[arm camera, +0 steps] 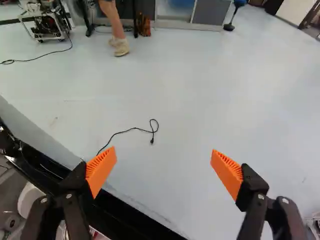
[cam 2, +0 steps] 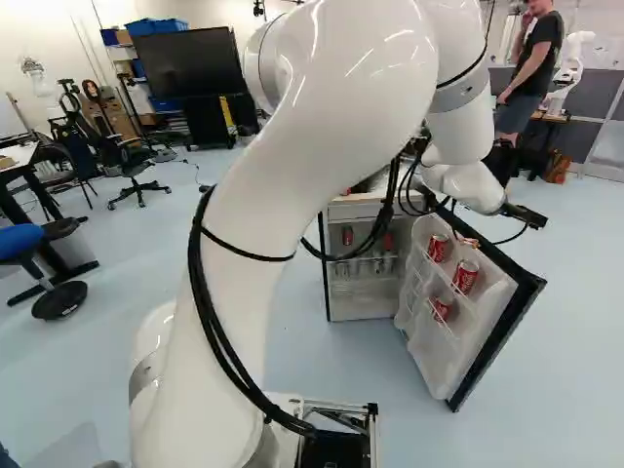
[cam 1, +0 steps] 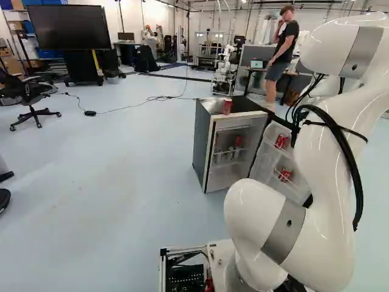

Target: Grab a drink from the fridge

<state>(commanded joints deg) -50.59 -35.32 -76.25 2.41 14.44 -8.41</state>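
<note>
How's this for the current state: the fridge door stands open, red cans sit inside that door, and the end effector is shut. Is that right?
Not quite: the end effector is open, not shut. The wrist view shows its orange pads wide apart, with no drink between them. The fridge door does stand open, with red cans inside it.

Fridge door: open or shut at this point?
Open: the door stands swung out from the fridge, its shelves of red cans exposed.
</note>
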